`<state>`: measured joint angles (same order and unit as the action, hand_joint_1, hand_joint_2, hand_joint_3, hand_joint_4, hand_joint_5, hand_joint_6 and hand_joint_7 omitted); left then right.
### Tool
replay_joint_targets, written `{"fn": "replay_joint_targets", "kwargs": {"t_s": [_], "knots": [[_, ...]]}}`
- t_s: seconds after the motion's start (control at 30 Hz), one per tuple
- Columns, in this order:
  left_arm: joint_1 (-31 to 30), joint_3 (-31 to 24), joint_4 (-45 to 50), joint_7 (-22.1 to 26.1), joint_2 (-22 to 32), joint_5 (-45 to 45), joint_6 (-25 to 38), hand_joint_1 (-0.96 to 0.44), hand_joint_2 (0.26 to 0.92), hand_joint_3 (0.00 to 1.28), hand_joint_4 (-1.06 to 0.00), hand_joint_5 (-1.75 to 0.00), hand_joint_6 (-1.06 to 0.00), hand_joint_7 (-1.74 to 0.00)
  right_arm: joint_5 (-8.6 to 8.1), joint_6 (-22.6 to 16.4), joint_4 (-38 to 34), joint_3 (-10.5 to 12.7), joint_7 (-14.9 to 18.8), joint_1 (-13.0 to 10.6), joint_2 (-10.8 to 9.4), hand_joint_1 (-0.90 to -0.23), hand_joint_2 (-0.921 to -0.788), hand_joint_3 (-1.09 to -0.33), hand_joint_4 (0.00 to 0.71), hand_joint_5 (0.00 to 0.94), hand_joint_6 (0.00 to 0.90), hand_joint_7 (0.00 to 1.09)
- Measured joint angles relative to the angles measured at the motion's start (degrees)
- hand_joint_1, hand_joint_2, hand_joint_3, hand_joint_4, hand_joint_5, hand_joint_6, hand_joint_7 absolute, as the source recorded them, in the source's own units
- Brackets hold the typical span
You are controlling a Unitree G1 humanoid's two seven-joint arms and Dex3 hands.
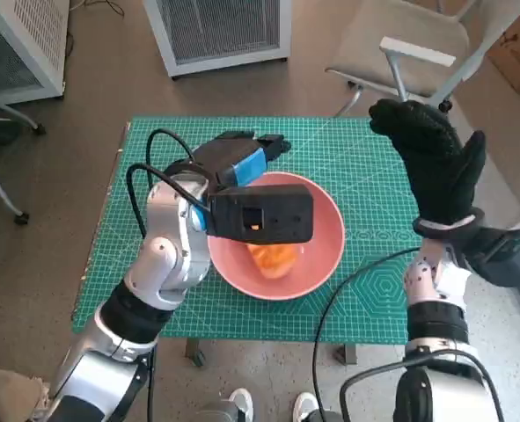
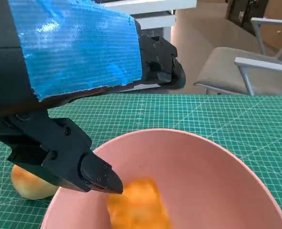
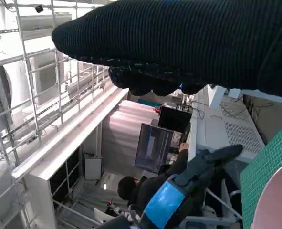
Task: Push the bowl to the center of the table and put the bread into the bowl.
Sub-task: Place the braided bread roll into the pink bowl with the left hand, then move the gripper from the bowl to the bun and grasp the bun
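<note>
The pink bowl [image 1: 326,239] stands near the middle of the green cutting mat [image 1: 374,167]. An orange piece of bread [image 1: 273,258] is dropping into it, and shows blurred in the left wrist view. My left hand [image 1: 242,160] hovers over the bowl's far left rim, fingers spread and holding nothing; its blue-taped back [image 2: 78,47] fills that view above the bowl [image 2: 203,171]. My right hand [image 1: 435,158] is raised above the mat's right side, gloved and holding nothing; the glove [image 3: 188,43] spans the right wrist view.
A pale yellow round thing [image 2: 31,183] sits on the mat just outside the bowl. A grey chair [image 1: 409,44] and a white unit [image 1: 220,31] stand beyond the table. A person's shoes [image 1: 273,406] show at the near edge. Another person [image 3: 131,188] sits by a monitor.
</note>
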<state>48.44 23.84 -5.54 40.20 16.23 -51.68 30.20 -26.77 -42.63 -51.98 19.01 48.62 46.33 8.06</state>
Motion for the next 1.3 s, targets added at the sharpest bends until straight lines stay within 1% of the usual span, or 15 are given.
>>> {"fn": "replay_joint_targets", "kwargs": {"t_s": [0.27, 0.47, 0.57, 0.63, 0.73, 0.93, 1.13, 1.3], "knots": [[-0.64, 0.33, 2.09, 1.47, 1.52, 0.05, 1.23, -0.18, 0.693, 0.03, 0.00, 0.00, -0.09, -0.23, -0.04, 0.00, -0.07, -0.01, 0.31, 0.02, 0.00, -0.614, -0.921, -0.575, 0.155, 0.000, 0.219, 0.17], [-2.57, -0.76, 7.61, 3.87, 4.43, 0.77, 1.60, -0.16, 0.692, 0.02, 0.00, 0.00, -0.09, -0.23, -0.11, 0.01, -0.08, 0.00, 0.97, 0.08, 0.00, -0.617, -0.921, -0.574, 0.156, 0.001, 0.220, 0.17], [-3.56, -2.30, 10.28, 4.83, 6.72, 1.23, 1.71, -0.10, 0.694, 0.02, 0.00, 0.00, -0.09, -0.23, -0.18, 0.03, -0.09, 0.03, 1.06, 0.13, 0.02, -0.618, -0.921, -0.573, 0.156, 0.001, 0.220, 0.17], [-4.57, -3.82, 12.29, 5.45, 8.57, 1.72, 1.69, -0.04, 0.700, 0.02, 0.00, 0.00, -0.13, -0.16, -0.20, 0.03, -0.11, 0.05, 1.12, 0.16, 0.03, -0.619, -0.921, -0.573, 0.157, 0.001, 0.221, 0.17], [-6.67, -6.67, 15.92, 6.34, 12.32, 2.30, 1.53, 0.00, 0.705, 0.02, 0.00, 0.00, -0.16, -0.12, -0.21, 0.03, -0.27, 0.08, 1.20, 0.23, 0.06, -0.619, -0.921, -0.573, 0.157, 0.001, 0.221, 0.17], [-10.10, -11.31, 19.84, 6.42, 18.53, 1.91, 2.18, 0.09, 0.715, 0.02, 0.00, 0.00, -0.19, -0.08, -0.30, 0.04, -0.99, 0.27, 1.25, 0.38, 0.28, -0.619, -0.921, -0.573, 0.157, 0.001, 0.222, 0.17], [-12.99, -13.23, 22.92, 6.42, 21.17, -0.11, 4.32, 0.14, 0.721, 0.03, 0.00, 0.00, -0.21, -0.07, -0.29, 0.17, -2.00, 0.21, 1.44, 1.00, -0.04, -0.618, -0.921, -0.575, 0.158, 0.001, 0.223, 0.16], [-13.62, -13.11, 23.20, 6.96, 21.76, -2.40, 5.95, 0.14, 0.724, 0.03, 0.00, 0.00, -0.22, -0.06, -0.14, 0.40, -2.28, -0.07, 1.53, 1.76, -0.36, -0.622, -0.921, -0.578, 0.157, 0.000, 0.222, 0.16]]}}
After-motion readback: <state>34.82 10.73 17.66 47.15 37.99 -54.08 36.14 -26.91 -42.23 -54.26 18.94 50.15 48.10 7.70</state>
